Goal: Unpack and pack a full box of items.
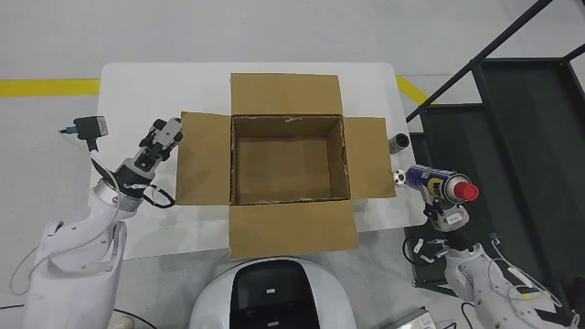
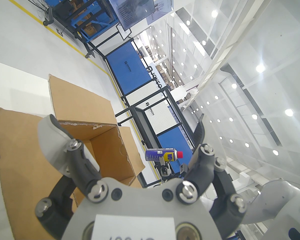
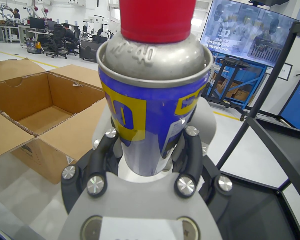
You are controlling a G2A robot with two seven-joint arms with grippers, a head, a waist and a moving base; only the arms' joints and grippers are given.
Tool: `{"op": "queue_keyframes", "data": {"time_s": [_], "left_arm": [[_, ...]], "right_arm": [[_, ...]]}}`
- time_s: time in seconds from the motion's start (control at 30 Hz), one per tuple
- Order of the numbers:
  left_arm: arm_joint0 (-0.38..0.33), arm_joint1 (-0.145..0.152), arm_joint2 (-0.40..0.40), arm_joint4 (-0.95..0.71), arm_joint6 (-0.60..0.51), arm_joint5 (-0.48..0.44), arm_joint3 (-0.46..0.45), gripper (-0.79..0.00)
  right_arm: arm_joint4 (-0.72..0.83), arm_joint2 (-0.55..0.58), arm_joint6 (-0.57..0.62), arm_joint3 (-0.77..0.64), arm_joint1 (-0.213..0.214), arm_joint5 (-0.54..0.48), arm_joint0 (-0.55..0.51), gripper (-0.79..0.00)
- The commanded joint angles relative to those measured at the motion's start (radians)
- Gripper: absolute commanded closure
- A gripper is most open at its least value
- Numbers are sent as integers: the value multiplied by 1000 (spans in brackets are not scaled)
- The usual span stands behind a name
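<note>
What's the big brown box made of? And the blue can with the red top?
The box looks like cardboard: matte brown, with ragged torn edges at the rim. The can seems metal: its bare shoulder is shiny silver with a rolled seam, its blue body glossy. The red cap is probably plastic, smooth and slightly shiny.

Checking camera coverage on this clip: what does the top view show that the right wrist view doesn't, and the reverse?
Top view, not right wrist view: the left gripper beside the left flap of the box, all four flaps spread flat, and a small dark cylinder just past the right flap. Right wrist view, not top view: the fingers clamped on the blue body of the spray can. Both: the open box with nothing seen inside, and the right gripper holding the red-capped spray can off to the box's right.
</note>
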Motion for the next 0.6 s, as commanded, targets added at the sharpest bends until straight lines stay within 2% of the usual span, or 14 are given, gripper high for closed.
{"op": "queue_keyframes", "data": {"time_s": [0.0, 0.17, 0.27, 0.43, 0.57], "left_arm": [[0, 0, 0, 0, 0, 0, 0, -785], [0, 0, 0, 0, 0, 0, 0, -785], [0, 0, 0, 0, 0, 0, 0, -785], [0, 0, 0, 0, 0, 0, 0, -785], [0, 0, 0, 0, 0, 0, 0, -785]], "right_arm": [[0, 0, 0, 0, 0, 0, 0, 0], [11, -3, 61, 0, -6, 7, 4, 0], [-40, 12, 86, -32, -5, 17, 8, 0], [-125, 57, 173, -164, 2, 28, -1, 0], [-185, 85, 286, -290, 5, 40, -24, 0]]}}
